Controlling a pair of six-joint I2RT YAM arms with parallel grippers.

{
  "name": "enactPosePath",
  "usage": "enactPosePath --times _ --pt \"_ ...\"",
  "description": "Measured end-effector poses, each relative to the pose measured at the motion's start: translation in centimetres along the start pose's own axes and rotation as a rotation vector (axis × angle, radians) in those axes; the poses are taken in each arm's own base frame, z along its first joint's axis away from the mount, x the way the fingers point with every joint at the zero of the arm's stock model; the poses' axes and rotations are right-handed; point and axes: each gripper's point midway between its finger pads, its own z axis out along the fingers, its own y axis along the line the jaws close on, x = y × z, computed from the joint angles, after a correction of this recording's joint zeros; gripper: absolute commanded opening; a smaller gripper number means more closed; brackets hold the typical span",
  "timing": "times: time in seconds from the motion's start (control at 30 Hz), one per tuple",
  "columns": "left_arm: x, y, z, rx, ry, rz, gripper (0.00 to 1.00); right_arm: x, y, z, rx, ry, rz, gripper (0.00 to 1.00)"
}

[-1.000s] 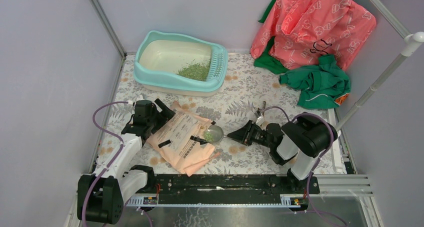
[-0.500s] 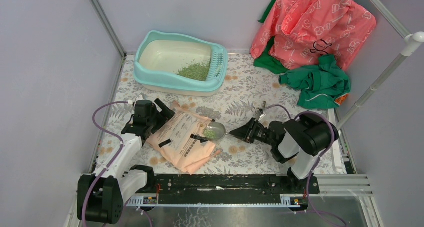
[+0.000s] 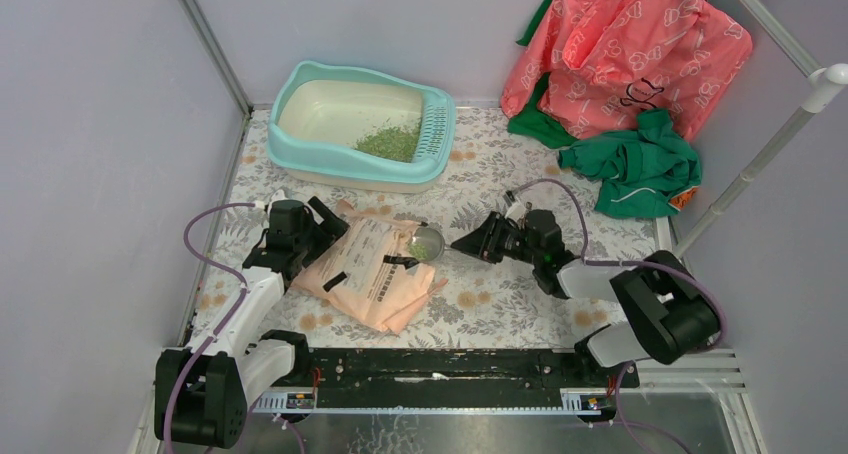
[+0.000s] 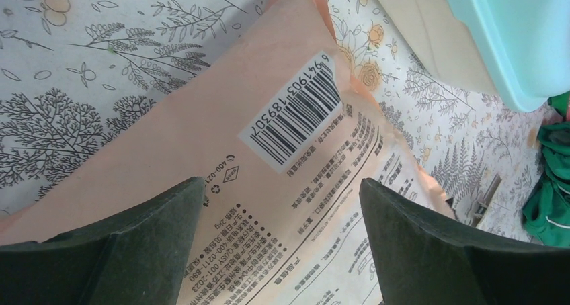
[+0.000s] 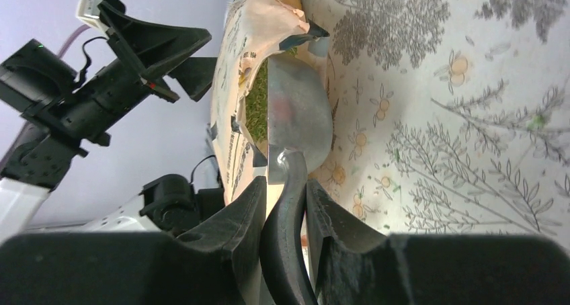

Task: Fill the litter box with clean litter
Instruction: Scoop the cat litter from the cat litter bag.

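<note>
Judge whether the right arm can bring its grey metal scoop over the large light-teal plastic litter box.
Probably yes: the right gripper holds the grey metal scoop at the peach paper bag's mouth, and only bare floral mat lies between it and the open litter box.

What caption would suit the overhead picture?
Right gripper holds a scoop of green litter at the peach bag's mouth, the litter box beyond.

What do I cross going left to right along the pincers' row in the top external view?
left pincer → paper bag → scoop → right pincer
</note>
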Motion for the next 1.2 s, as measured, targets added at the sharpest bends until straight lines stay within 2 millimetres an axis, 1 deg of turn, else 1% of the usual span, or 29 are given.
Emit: enactPosePath --times 0.07,0.17,0.23,0.43,0.53,0.63,0.8,1.03,1.2 --pt "-0.2 0.2 0.0 -0.012 -0.012 -0.003 0.99 -0.8 0.6 0.6 0.042 0.005 -0.04 0.0" --pt "-0.6 0.6 0.1 -0.033 -0.033 -0.01 0.99 -1.5 1.2 1.4 0.095 0.023 -0.076 0.0" --pt "-0.9 0.8 0.0 -0.047 -0.053 -0.016 0.99 -1.3 1.0 1.7 0.134 0.041 -0.088 0.0" --pt "-1.9 1.7 -0.5 -0.092 -0.113 -0.035 0.99 0.1 0.0 2.8 0.226 0.106 -0.102 0.0" --pt "-2.1 2.5 -0.5 -0.126 -0.132 -0.051 0.98 0.5 0.2 3.4 0.241 0.126 -0.112 0.0" --pt "-1.7 3.6 -0.3 -0.164 -0.133 -0.064 0.95 0.6 0.8 4.1 0.252 0.142 -0.126 0.0" --pt "-0.6 5.0 0.2 -0.207 -0.11 -0.075 0.9 0.7 1.5 5.2 0.271 0.163 -0.143 0.0" --pt "-0.6 5.2 0.4 -0.209 -0.113 -0.078 0.88 1.0 2.1 7.0 0.28 0.167 -0.141 0.0" --pt "-0.4 5.2 0.8 -0.2 -0.113 -0.079 0.88 1.6 2.3 9.0 0.254 0.152 -0.127 0.0"
